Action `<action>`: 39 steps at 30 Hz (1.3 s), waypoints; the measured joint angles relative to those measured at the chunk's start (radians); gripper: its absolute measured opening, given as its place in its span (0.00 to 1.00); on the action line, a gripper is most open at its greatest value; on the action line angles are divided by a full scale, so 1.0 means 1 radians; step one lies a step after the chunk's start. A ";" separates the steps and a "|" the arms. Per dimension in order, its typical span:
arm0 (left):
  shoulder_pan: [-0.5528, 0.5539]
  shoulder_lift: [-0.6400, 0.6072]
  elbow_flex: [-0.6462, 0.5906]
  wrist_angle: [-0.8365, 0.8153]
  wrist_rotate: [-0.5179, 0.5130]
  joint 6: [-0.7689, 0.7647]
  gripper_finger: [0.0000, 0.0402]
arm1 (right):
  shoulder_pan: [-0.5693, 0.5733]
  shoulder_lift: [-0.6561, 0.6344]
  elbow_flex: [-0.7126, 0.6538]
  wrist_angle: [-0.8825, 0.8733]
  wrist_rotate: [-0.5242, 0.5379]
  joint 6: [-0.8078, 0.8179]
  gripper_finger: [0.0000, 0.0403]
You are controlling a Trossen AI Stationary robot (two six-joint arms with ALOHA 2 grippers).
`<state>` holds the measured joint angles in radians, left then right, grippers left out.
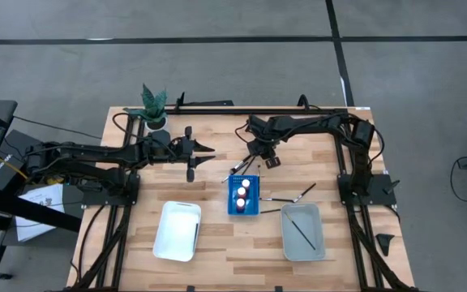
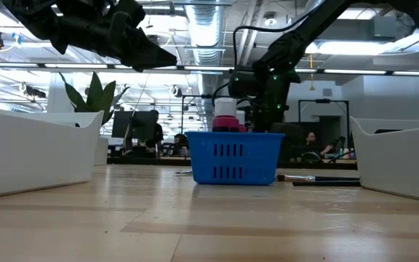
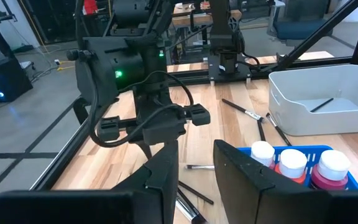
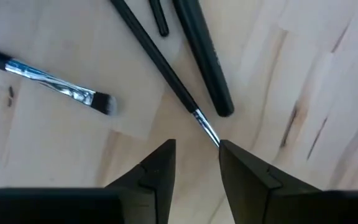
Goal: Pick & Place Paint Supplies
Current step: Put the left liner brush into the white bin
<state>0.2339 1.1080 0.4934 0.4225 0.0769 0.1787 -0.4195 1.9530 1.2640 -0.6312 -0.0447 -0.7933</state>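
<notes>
Right gripper (image 4: 194,163) is down over loose brushes near the table's back edge, fingers parted around 1 brush (image 4: 160,65), not clamped yet. I'd centre on the handle, not the ferrule, before squeezing. Left gripper (image 3: 194,171) hovers part-open, empty.

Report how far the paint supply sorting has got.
Done: three capped paint bottles stand in the blue rack, one brush lies in the grey tray, another brush in the white tray. In hand: the right gripper is down over the loose brushes behind the rack, jaws straddling a thin brush's tip, nothing lifted. The left gripper hovers, holding nothing. Left: those brushes, and the brushes between rack and grey tray.
</notes>
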 joint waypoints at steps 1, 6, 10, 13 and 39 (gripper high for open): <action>0.000 0.000 0.000 0.000 0.000 0.000 0.23 | -0.001 0.000 0.000 0.000 0.000 0.000 0.29; 0.000 0.000 0.000 0.000 0.000 0.000 0.23 | -0.012 0.000 0.000 0.013 0.019 -0.012 0.29; 0.000 0.000 0.000 0.000 0.000 0.000 0.23 | -0.023 0.000 0.000 0.038 0.019 -0.030 0.29; 0.000 0.000 0.000 0.000 0.000 0.000 0.23 | -0.029 0.000 0.000 0.045 0.018 -0.040 0.29; 0.000 0.000 0.000 -0.004 0.037 -0.003 0.23 | -0.040 0.048 0.028 0.013 -0.036 -0.010 0.28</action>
<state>0.2340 1.1080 0.4934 0.4183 0.1135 0.1761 -0.4595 2.0014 1.2919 -0.6178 -0.0808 -0.8035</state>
